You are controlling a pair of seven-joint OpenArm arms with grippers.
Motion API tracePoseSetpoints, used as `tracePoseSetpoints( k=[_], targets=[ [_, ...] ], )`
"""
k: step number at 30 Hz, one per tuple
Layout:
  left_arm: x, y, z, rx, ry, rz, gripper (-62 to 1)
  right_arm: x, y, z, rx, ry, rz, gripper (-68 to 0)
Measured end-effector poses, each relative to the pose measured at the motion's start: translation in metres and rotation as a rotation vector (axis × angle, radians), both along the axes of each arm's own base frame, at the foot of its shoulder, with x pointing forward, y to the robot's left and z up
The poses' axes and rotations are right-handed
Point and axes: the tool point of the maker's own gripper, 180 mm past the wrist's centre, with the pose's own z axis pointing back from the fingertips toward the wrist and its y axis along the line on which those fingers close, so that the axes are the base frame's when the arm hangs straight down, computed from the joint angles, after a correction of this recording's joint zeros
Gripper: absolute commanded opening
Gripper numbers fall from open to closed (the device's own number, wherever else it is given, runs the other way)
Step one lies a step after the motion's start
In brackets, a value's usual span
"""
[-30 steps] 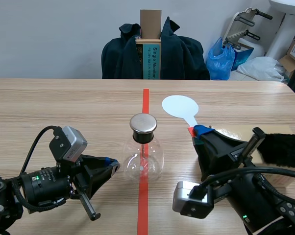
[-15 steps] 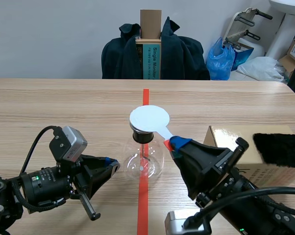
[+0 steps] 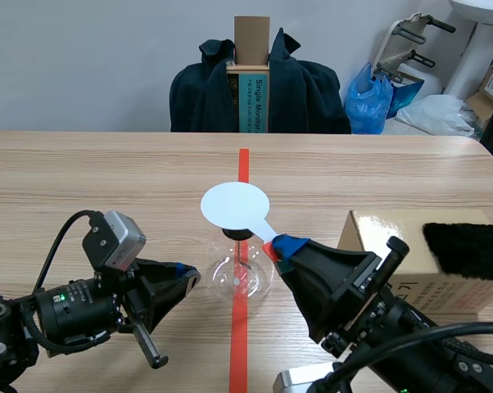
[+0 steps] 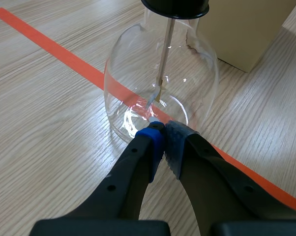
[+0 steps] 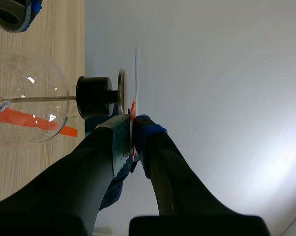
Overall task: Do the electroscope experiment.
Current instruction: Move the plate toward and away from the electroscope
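Right jaws grasp white round paddle (image 3: 234,205) over clear glass flask (image 3: 240,274); left jaws clenched empty at eight o'clock. Best lowered level, gently.

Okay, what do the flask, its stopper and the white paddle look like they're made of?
Flask: clear glass, judging by its see-through wall and sharp glints. Stopper: matte black, probably rubber or plastic. Paddle: a smooth white sheet, likely plastic; the right wrist view shows it edge-on and very thin.

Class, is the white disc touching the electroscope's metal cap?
Apart: the right wrist view shows a narrow gap between the edge-on white disc and the metal cap.
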Motion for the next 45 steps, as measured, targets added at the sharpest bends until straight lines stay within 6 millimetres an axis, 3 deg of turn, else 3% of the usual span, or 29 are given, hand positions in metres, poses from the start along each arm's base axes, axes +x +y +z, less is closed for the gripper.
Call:
tracePoseSetpoints(
  k=[7,16,25,33,38,45],
  targets=[
    [0.000,0.000,0.000,0.000,0.000,0.000,-58.2,0.014,-0.012,0.000,0.007,0.008,-0.102,-66.7],
    [0.000,0.000,0.000,0.001,0.000,0.000,-58.2,0.041,-0.048,-0.002,0.023,0.032,-0.354,-66.7],
    [0.000,0.000,-0.001,0.006,0.004,0.000,-58.2,0.032,-0.079,-0.012,0.020,0.096,-0.526,-66.7],
    [0.000,0.000,-0.001,0.006,0.004,0.000,-58.2,0.014,-0.125,0.055,0.081,0.000,-0.667,-66.7],
    [-0.002,0.001,-0.002,0.008,0.008,-0.003,-58.2,0.001,-0.147,0.086,0.121,-0.018,-0.727,-66.7],
    [-0.024,0.030,0.022,0.015,-0.021,0.029,-58.2,-0.001,-0.177,0.131,0.159,-0.109,-0.798,-66.7]
  ],
)
